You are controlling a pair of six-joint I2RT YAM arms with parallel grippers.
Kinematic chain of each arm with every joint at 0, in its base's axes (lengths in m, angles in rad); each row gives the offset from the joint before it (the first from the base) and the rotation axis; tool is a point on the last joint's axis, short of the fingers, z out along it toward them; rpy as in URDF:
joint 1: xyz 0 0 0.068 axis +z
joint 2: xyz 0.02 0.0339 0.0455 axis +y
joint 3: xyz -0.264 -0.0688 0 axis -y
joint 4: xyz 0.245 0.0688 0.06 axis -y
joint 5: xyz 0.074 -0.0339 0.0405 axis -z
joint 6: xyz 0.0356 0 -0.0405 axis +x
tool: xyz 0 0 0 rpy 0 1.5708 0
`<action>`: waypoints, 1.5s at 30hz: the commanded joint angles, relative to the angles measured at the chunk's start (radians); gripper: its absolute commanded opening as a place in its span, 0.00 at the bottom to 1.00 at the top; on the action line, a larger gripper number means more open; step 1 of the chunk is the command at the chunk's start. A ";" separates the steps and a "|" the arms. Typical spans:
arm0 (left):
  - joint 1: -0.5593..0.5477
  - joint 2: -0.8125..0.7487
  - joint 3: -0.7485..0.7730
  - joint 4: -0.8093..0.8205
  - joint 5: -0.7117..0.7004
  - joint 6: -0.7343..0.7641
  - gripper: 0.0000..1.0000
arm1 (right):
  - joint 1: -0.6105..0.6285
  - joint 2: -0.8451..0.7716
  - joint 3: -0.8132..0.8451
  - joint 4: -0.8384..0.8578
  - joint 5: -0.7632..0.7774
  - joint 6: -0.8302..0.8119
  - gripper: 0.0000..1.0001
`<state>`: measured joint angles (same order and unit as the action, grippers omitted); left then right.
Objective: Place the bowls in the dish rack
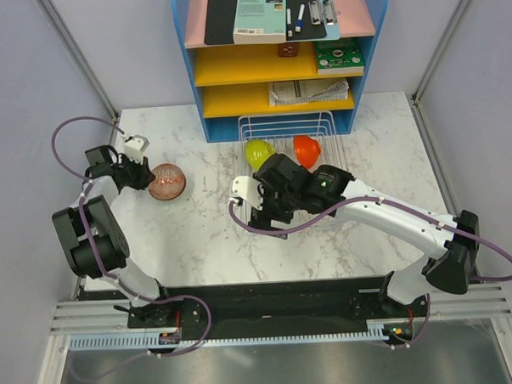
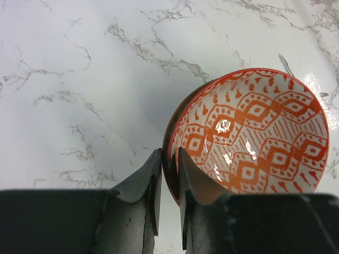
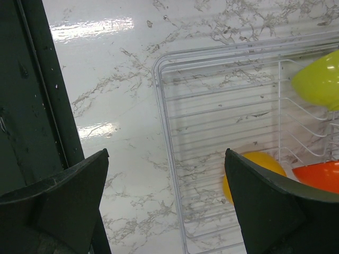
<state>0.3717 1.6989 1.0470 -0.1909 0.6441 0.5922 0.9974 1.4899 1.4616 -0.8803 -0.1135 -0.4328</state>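
The patterned bowl [image 2: 254, 132] (red-orange diamonds on white inside) is seen on the marble surface [image 1: 198, 237], left of the dish rack [image 3: 169, 132] and well apart from it. Its near rim is pinched by the left jaws, which are drawn almost together. One jaw is set inside the rim and the other against the outer wall. In the top view the left arm [image 1: 88, 233] is bent round toward this bowl from the left side of the surface.

The right jaws are spread wide, and nothing is gripped between them. They are poised over an edge of the rack near one corner, with bare marble under one jaw and wire grid under the other.

Three bowls are found inside the rack: a lime-green bowl [image 3: 318, 84], a yellow bowl [image 3: 254, 164] and, just beside the yellow one, an orange-red bowl [image 3: 318, 177]. From above, only the lime-green and orange-red ones are visible, toward the back of the rack. Much of the grid is covered by the right arm [image 1: 384, 212]. Behind the rack a blue-and-yellow shelf unit [image 1: 233, 67] is placed.
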 commanded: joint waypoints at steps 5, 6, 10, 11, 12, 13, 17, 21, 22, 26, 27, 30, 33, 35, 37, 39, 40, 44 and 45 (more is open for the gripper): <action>0.004 -0.125 -0.058 0.120 -0.007 -0.051 0.23 | -0.002 0.004 0.042 0.000 -0.017 0.012 0.98; 0.004 -0.125 -0.061 0.123 -0.012 -0.051 0.22 | -0.002 0.003 0.042 0.000 -0.017 0.012 0.98; 0.004 -0.130 -0.079 0.154 -0.046 -0.063 0.17 | -0.002 0.003 0.040 0.001 -0.018 0.014 0.98; 0.004 -0.134 -0.085 0.174 -0.047 -0.063 0.12 | -0.002 0.001 0.039 0.001 -0.020 0.012 0.98; 0.004 -0.137 -0.094 0.179 -0.047 -0.061 0.09 | -0.002 0.001 0.039 0.000 -0.020 0.012 0.98; 0.003 -0.134 -0.094 0.179 -0.046 -0.057 0.09 | 0.000 0.003 0.039 0.001 -0.020 0.012 0.98; 0.004 -0.114 -0.087 0.176 -0.049 -0.048 0.18 | -0.002 0.003 0.037 0.000 -0.018 0.012 0.98; 0.004 -0.113 -0.085 0.171 -0.041 -0.052 0.31 | -0.002 0.001 0.031 0.000 -0.018 0.012 0.98; 0.004 -0.117 -0.087 0.173 -0.041 -0.060 0.36 | -0.002 0.003 0.032 0.000 -0.017 0.012 0.98; 0.006 -0.116 -0.078 0.165 -0.011 -0.072 0.46 | -0.002 0.001 0.032 0.001 -0.018 0.012 0.98; 0.006 -0.107 -0.058 0.153 0.006 -0.063 0.46 | 0.000 0.001 0.032 0.001 -0.018 0.012 0.97; 0.006 -0.058 -0.024 0.125 0.015 -0.042 0.46 | -0.002 0.001 0.032 0.000 -0.020 0.012 0.98; 0.004 -0.015 0.005 0.119 0.029 -0.017 0.44 | -0.002 0.000 0.029 0.000 -0.018 0.012 0.98; 0.004 0.016 0.036 0.100 0.034 -0.009 0.43 | -0.002 -0.002 0.029 0.000 -0.018 0.012 0.97; 0.003 0.034 0.054 0.085 0.034 0.003 0.42 | -0.002 0.000 0.031 0.000 -0.017 0.012 0.98; 0.003 0.050 0.067 0.080 0.028 0.011 0.41 | -0.002 0.001 0.029 0.000 -0.017 0.012 0.98; 0.003 0.050 0.068 0.082 0.028 0.012 0.39 | -0.002 0.003 0.031 0.000 -0.017 0.012 0.98; 0.001 0.041 0.071 0.070 0.032 0.018 0.36 | -0.002 0.007 0.034 0.000 -0.017 0.012 0.98; 0.003 0.039 0.073 0.065 0.035 0.020 0.36 | -0.002 0.007 0.034 0.001 -0.017 0.012 0.98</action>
<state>0.3725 1.7435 1.0775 -0.1295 0.6590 0.5659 0.9974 1.4899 1.4624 -0.8845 -0.1165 -0.4301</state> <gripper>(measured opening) 0.364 0.976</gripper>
